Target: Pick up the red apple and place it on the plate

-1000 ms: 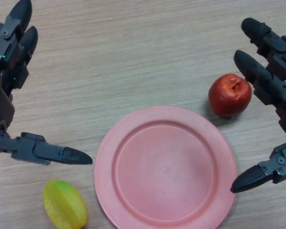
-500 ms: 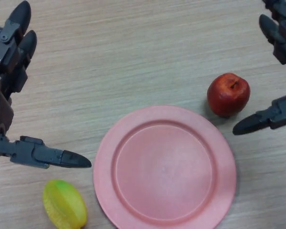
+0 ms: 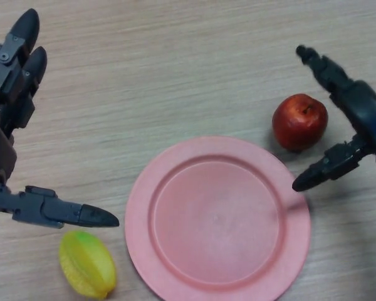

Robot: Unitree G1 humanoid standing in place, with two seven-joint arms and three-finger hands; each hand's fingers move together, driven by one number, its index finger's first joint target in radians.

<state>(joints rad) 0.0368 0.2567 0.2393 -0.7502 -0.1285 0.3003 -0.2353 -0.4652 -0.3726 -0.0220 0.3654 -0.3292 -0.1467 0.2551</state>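
The red apple (image 3: 299, 121) sits upright on the wooden table, just beyond the upper right rim of the pink plate (image 3: 144, 213). My right hand (image 3: 361, 113) is open beside the apple on its right, fingers reaching past its far side and thumb pointing at the plate's right rim. It is close to the apple, and no touch shows. My left hand (image 3: 9, 94) is open and idle at the left edge, its thumb pointing toward the plate.
A yellow-green starfruit (image 3: 86, 264) lies at the bottom left, in front of the left thumb and left of the plate. The wooden table (image 3: 175, 69) stretches bare behind the plate.
My right hand moved down and in toward the apple, now turned so fingers and thumb flank its right side. The apple, plate and left hand have hardly moved.
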